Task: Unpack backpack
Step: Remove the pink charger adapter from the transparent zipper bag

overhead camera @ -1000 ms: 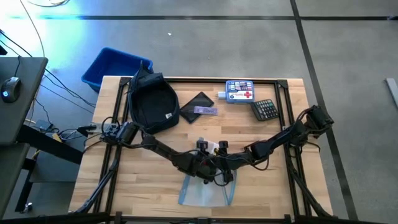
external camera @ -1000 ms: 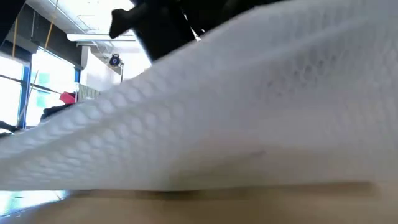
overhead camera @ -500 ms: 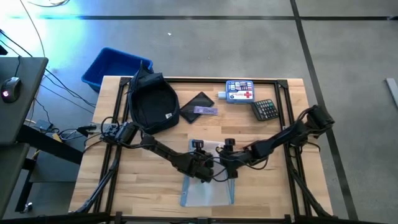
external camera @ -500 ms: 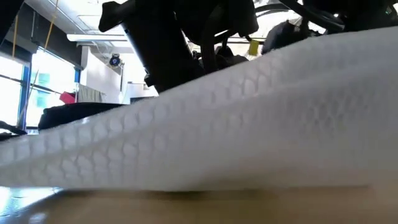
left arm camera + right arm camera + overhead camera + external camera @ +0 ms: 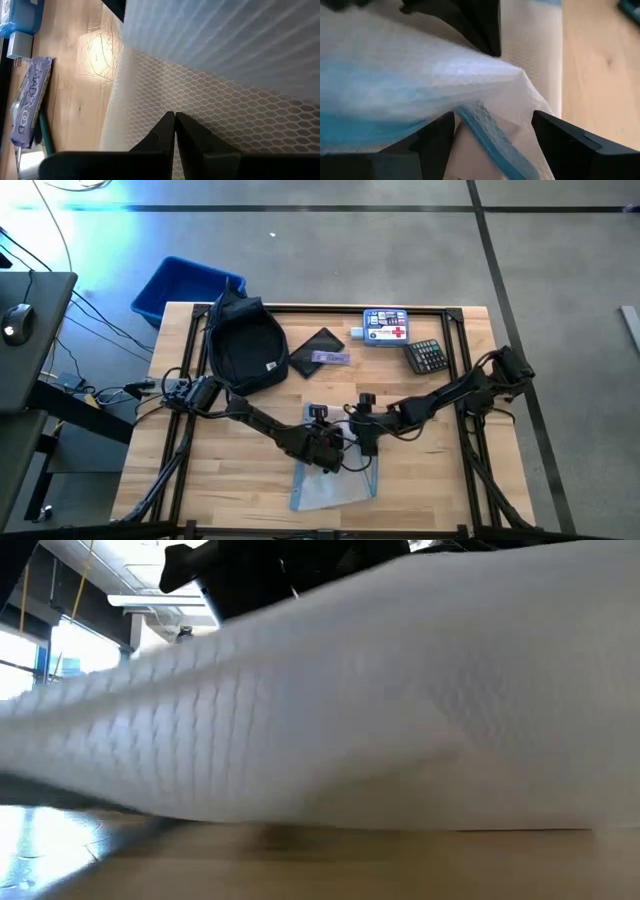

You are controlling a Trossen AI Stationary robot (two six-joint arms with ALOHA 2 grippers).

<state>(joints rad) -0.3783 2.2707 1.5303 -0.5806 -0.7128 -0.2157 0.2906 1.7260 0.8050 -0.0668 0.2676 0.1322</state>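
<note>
A white mesh pouch (image 5: 335, 485) with blue edges lies near the table's front middle, its far end raised; it fills the low view (image 5: 380, 710). My left gripper (image 5: 328, 450) is shut on that raised far part. My right gripper (image 5: 495, 135) stands open just to the right of it (image 5: 365, 440), one finger on either side of the pouch's blue-edged corner (image 5: 520, 82), apart from it. The dark navy backpack (image 5: 243, 345) lies at the table's far left, no gripper near it. My left gripper pinches the pouch's mesh (image 5: 175, 107) between its two shut fingers, in the pouch's far part. The fingers slant down from the table's left and far side. The far end is held up while the near end (image 5: 420, 825) rests on the table.
A flat black case (image 5: 318, 345) with a purple bar on it lies beside the backpack. A blue first-aid box (image 5: 385, 326) and a calculator (image 5: 427, 356) sit at the far right. A blue bin (image 5: 185, 288) stands off the table's far left corner. Bare wood (image 5: 230, 480) shows at the near left.
My right gripper has gone a little toward the far edge and down and tipped its fingers steeper, staying open at the pouch's corner. The pouch's held far part has kept about the same height, and still covers most of the low view; its near end has stayed on the table.
</note>
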